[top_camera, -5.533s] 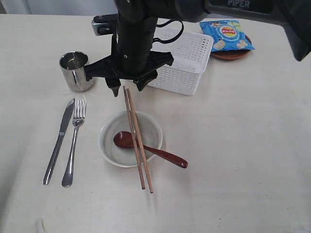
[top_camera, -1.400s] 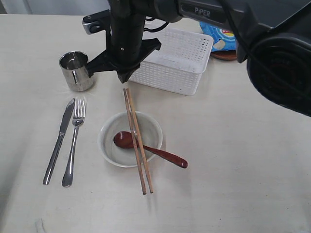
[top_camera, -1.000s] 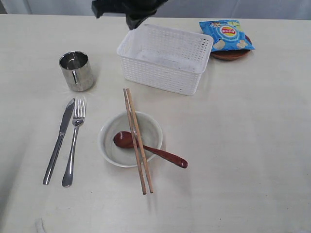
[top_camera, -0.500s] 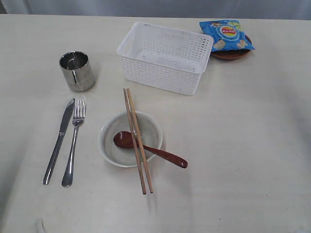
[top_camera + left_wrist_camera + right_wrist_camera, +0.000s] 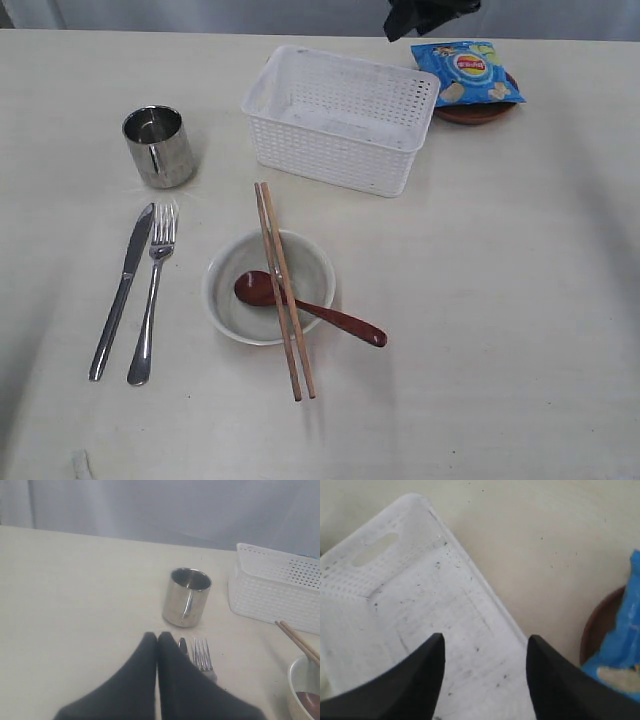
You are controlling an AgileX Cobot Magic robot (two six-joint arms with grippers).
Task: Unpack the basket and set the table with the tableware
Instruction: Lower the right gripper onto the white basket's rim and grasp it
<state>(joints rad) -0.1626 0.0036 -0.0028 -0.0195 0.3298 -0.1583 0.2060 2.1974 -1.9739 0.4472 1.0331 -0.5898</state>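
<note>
We find the white lattice basket [image 5: 330, 160] on the table [image 5: 520, 300] between cup [image 5: 158, 147] and chip bag [image 5: 468, 70]. The right wrist view shows its speckled floor, past the spread right gripper [image 5: 485, 642]; left gripper [image 5: 157, 637] pinched closed.

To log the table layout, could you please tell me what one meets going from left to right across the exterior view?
steel knife → fork → off-white bowl → blue chip bag. The cup, chopsticks, spoon and basket overlap these sideways, so they are left out.
</note>
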